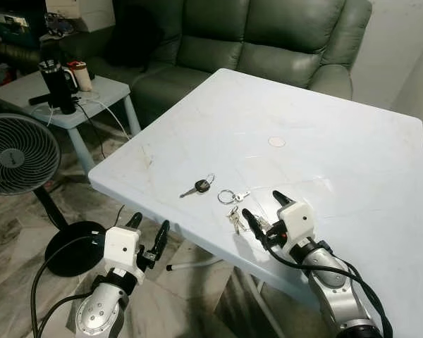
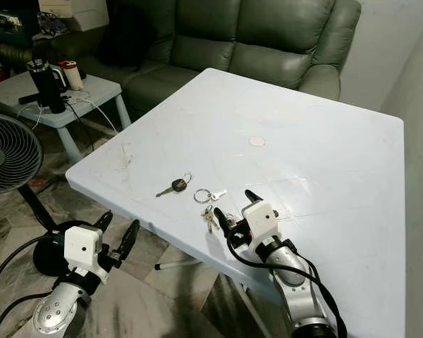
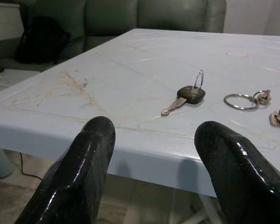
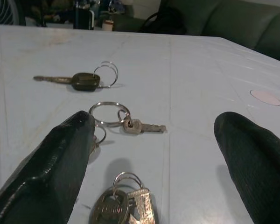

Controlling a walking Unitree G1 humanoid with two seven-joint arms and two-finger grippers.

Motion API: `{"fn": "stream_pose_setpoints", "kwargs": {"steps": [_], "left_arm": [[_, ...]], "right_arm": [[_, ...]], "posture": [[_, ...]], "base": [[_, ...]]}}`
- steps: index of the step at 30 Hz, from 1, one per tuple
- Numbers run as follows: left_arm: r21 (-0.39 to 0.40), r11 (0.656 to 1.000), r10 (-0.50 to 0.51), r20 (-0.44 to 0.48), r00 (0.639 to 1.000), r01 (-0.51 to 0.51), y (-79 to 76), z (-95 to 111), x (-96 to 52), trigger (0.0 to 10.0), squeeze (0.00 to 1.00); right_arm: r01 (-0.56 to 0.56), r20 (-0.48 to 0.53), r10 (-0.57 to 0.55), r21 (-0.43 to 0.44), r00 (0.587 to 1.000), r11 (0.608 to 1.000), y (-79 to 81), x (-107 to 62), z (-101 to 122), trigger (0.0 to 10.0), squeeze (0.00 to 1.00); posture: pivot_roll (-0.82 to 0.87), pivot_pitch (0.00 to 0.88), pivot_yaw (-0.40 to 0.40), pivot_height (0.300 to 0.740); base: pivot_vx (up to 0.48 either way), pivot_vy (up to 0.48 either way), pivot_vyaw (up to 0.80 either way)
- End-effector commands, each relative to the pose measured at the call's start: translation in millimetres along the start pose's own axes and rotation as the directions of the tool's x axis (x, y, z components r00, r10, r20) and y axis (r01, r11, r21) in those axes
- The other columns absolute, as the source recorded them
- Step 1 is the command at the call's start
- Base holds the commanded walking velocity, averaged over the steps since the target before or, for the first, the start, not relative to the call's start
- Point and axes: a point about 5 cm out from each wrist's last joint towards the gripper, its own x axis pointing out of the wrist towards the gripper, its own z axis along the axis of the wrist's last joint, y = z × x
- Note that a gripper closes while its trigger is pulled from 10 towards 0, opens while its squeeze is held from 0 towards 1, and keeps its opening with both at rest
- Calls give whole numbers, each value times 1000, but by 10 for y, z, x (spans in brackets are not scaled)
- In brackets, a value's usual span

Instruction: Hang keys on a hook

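Lay on a pale blue plastic table (image 1: pixel 338 127), scuffed and faintly stained: four sets of keys near the front edge. Farthest left, a black-headed key (image 1: pixel 197 188) with a wire ring standing up. Just beside it, a large plain steel ring (image 1: pixel 228 196) carrying one small silver key. Nearest, two bunches of brass and silver keys (image 1: pixel 234 220) on rings, one partly hidden behind one black finger in the head views.

Hovered low over that bunch, right gripper (image 1: pixel 266 209), glossy fingers spread wide, grasping nothing; whether a fingertip touched the bunch, hard to tell. Hung just outside the table edge at the left, left gripper (image 1: pixel 147 234), fingers parted too and empty.

Stood beyond: a green leather sofa (image 1: pixel 268 35), a small side table (image 1: pixel 106 88) with a black tumbler (image 1: pixel 58 83) and cables, a floor fan (image 1: pixel 17 156) cut off at the frame edge.
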Motion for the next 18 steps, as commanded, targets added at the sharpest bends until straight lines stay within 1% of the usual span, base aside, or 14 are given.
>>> {"fn": "stream_pose_setpoints", "kwargs": {"steps": [1, 2, 3, 8, 10, 18], "left_arm": [[17, 1000, 7, 14, 1000, -7, 22, 32, -5, 10000, 0], [2, 1000, 17, 10, 1000, -17, 49, 36, 1, 10000, 0], [-2, 1000, 20, 10, 1000, -20, 56, 37, 2, 10000, 0], [-11, 1000, 23, 12, 1000, -23, 64, 37, 5, 10000, 0], [-42, 999, 22, 11, 1000, -21, 104, 44, 22, 10000, 0], [-47, 999, 22, 15, 1000, -22, 108, 54, 34, 10000, 0]], "right_arm": [[13, 18, -13, 12, 1000, 1000, -23, 5, 31, 10000, 0], [26, 22, -27, 39, 999, 999, -31, 3, 34, 10000, 0], [29, 23, -30, 47, 999, 998, -34, 2, 35, 10000, 0], [31, 25, -33, 52, 999, 998, -36, -1, 37, 10000, 0], [46, 41, -49, 73, 998, 996, -46, -21, 38, 10000, 0], [52, 44, -56, 92, 997, 994, -56, -34, 32, 10000, 0]], "posture": [[-69, 0, -18, 740], [-70, 0, -16, 740], [-70, 0, -16, 740], [-70, 0, -16, 740], [-73, 1, -12, 740], [-77, 6, -8, 740]], "base": [[0, 0, 0], [0, 0, 0], [0, 0, 0], [0, 0, 0], [0, 405, 0], [0, 458, 0]]}}
